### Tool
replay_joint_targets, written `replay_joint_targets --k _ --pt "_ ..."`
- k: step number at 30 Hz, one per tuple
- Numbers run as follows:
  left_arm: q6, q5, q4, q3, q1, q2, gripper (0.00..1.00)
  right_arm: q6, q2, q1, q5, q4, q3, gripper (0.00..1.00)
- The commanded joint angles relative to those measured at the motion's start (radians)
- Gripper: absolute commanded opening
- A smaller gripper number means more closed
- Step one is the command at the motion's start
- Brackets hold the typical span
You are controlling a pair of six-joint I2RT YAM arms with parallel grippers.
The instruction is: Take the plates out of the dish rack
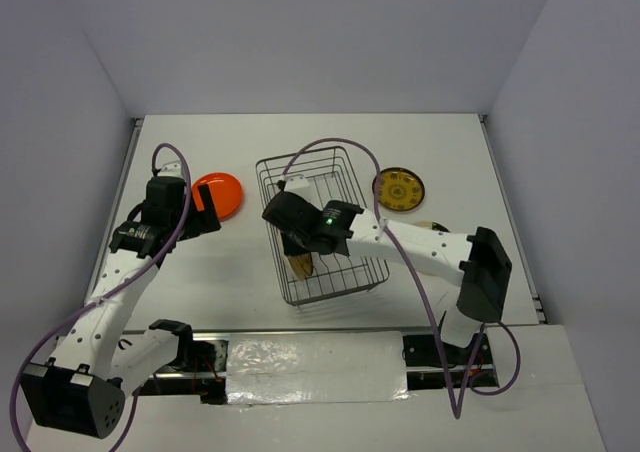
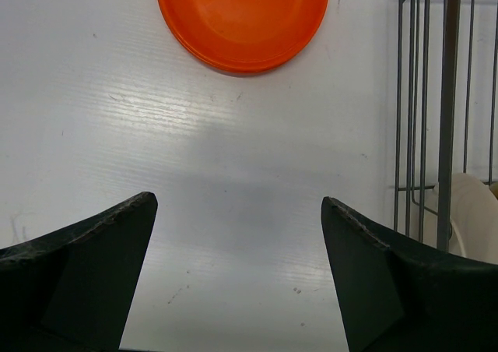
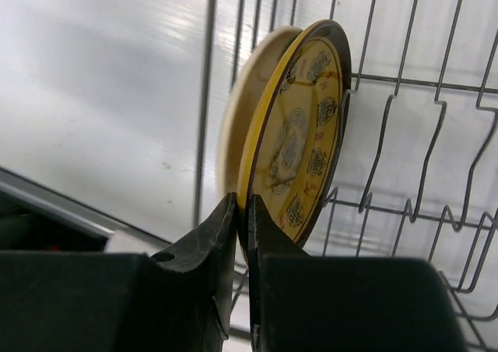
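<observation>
Bright, even light, probably from overhead, floods the white table point(image 1: 230, 272) and leaves only faint, soft shadows under the arms. Glare streaks the table in both wrist views and the plastic sheet point(image 1: 315, 367) at the near edge. The mustard plate point(image 3: 299, 134) looks sharp, but the dark right gripper point(image 3: 242, 205) close to the lens is underexposed and slightly soft.

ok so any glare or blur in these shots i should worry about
Left wrist: soft glare patch on the table, faint shadow band below it, orange plate crisp. Right wrist: streaky glare upper left, right gripper dark with little detail, patterned plate sharp. Top external: even light, only the shiny strip at the near edge glints.
</observation>
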Motion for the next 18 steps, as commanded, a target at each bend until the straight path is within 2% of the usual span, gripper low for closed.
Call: replay_joint_targets --k 1,8,11,12,15,18 --pt "-0.013 -0.01 0.009 0.021 -0.004 0.003 0.99 0.053 -0.178 0.006 0.118 -0.034 0.083 0.01" --pt "-0.013 -0.013 0.008 0.022 -0.004 0.008 0.99 0.057 -0.431 -0.036 0.244 -0.06 0.08 0.01" --pt "-0.013 -0.013 0.008 0.022 -0.004 0.014 0.99 -0.027 -0.521 -0.166 0.212 -0.059 0.059 0.01" --pt "-0.013 -0.012 0.008 0.022 -0.004 0.014 0.99 -0.061 -0.525 -0.261 0.18 -0.049 0.052 0.0" --pt "-0.014 -0.013 0.008 0.021 -0.004 0.016 1.0 -0.216 -0.45 -0.425 0.163 -0.062 0.097 0.0" --pt "-0.014 -0.015 0.008 0.022 -0.004 0.017 1.0 -0.322 -0.287 -0.501 0.192 -0.13 0.178 0.0"
